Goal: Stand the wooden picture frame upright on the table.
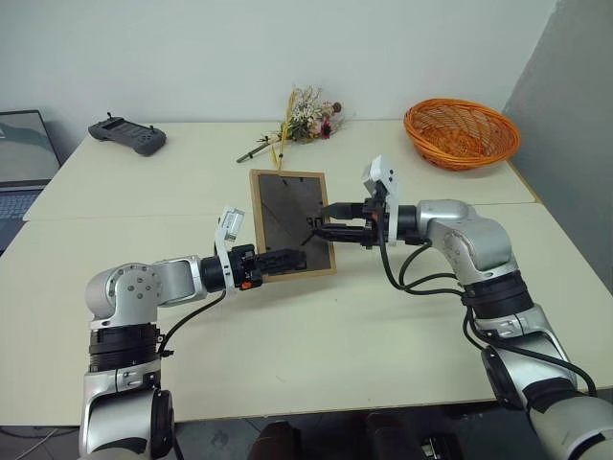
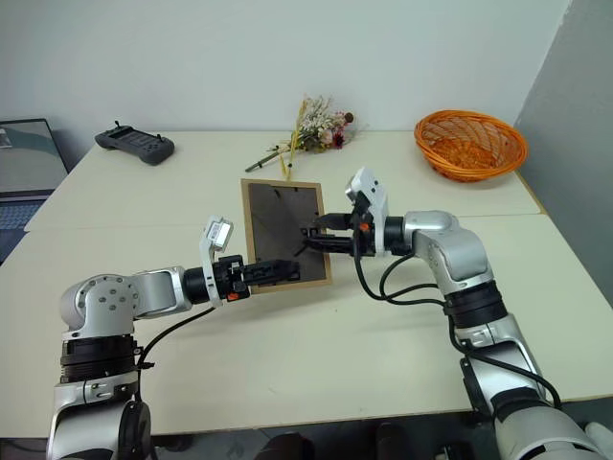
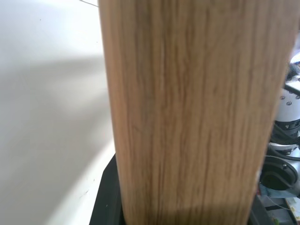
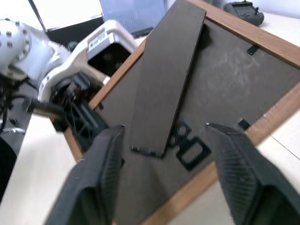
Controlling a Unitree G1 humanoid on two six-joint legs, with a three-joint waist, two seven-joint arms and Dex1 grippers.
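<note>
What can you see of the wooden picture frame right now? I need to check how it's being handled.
The wooden picture frame is a small rectangle of light wood, held up off the table with its dark grey-brown back panel facing the camera. A flat dark fold-out stand lies across the back, near small black clips. The left gripper clamps its lower edge; the right gripper stands open at the back, fingers either side of the stand's end. Its front is hidden.
</note>
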